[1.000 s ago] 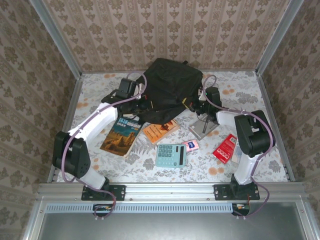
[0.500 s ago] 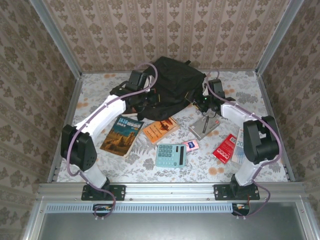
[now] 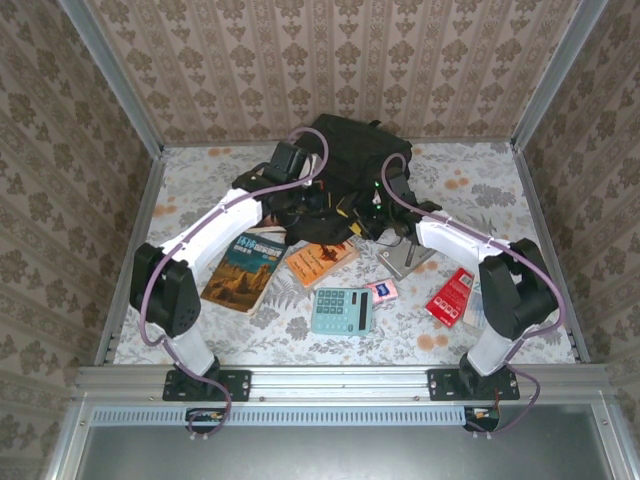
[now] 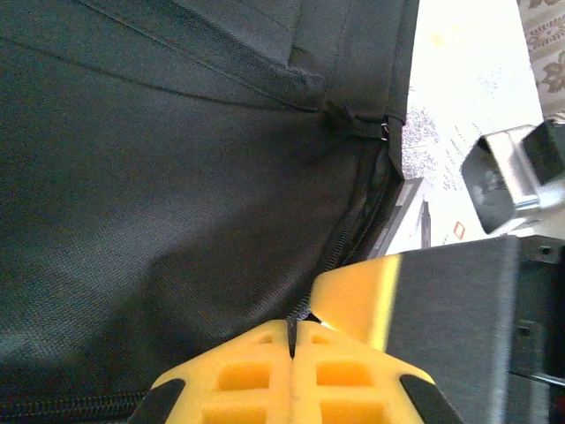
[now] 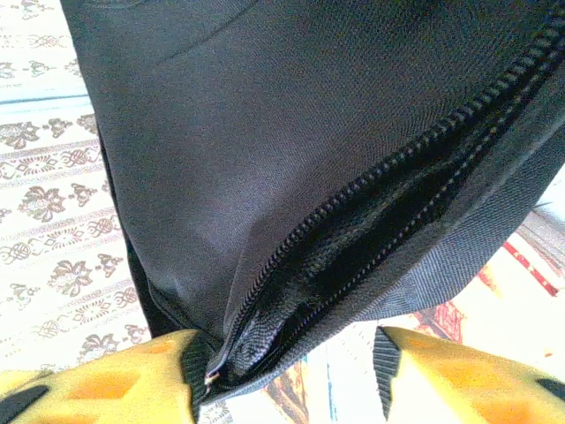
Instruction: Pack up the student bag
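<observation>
One pinch held the bag (image 3: 350, 160): left gripper (image 4: 291, 340) clenched on its zip edge, right gripper (image 5: 287, 371) released; thin hold risked slipping.

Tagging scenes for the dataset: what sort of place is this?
Probably a lab robot cell dressed as a room, not a real home: wallpaper panels in a bare aluminium frame, a floral tabletop, and arms bolted to a rail, working on a bag.

before me on the worktop (image 3: 520, 200): blue book (image 3: 245, 270), orange book (image 3: 320, 262), teal calculator (image 3: 341, 310), pink card (image 3: 381, 290), red packet (image 3: 450, 296), grey pad (image 3: 405, 263).
</observation>
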`<control>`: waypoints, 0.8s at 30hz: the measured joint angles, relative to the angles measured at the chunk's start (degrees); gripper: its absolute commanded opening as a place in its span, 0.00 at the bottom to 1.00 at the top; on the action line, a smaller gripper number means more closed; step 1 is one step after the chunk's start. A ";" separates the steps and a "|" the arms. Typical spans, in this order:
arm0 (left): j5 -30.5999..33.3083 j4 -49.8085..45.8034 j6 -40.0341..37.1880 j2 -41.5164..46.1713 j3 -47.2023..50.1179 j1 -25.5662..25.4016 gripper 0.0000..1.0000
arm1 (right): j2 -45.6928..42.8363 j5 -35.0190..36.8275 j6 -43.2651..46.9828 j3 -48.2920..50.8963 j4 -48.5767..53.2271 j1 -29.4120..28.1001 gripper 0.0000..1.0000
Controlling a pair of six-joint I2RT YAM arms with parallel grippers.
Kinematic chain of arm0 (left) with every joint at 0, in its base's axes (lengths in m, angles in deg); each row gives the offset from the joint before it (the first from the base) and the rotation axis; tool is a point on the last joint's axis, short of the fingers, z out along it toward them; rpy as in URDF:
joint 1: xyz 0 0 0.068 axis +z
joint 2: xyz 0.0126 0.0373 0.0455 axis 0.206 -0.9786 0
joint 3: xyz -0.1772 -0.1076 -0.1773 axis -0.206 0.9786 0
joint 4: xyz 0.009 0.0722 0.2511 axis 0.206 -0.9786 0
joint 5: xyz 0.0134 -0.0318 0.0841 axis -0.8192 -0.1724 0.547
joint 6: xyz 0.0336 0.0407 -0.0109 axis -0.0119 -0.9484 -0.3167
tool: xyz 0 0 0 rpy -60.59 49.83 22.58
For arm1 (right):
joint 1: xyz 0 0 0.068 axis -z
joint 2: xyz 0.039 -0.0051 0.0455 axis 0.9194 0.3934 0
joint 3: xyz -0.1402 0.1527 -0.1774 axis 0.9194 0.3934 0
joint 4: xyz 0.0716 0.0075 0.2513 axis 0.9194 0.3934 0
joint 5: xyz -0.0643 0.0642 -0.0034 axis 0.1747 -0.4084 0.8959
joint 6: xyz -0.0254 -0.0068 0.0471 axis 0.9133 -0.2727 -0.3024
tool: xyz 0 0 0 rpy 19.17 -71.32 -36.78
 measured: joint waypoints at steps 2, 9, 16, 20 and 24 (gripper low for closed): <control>-0.33 0.02 0.24 0.00 0.00 -0.20 0.00 | 0.35 0.04 -0.50 0.00 -0.04 0.00 0.39; -1.31 0.04 1.29 0.11 0.02 -0.83 0.00 | 0.81 1.42 -0.52 -0.57 0.66 0.00 0.11; -0.74 -0.42 1.29 1.03 0.28 -0.87 0.00 | 0.81 3.69 4.35 -3.58 6.38 0.31 0.00; -0.79 -0.44 1.29 1.36 0.90 -0.04 0.00 | 0.11 5.09 8.90 -5.03 10.88 0.96 0.00; -1.01 -0.46 1.29 1.38 0.90 0.57 0.00 | -1.46 6.32 12.79 -5.20 13.84 1.44 0.00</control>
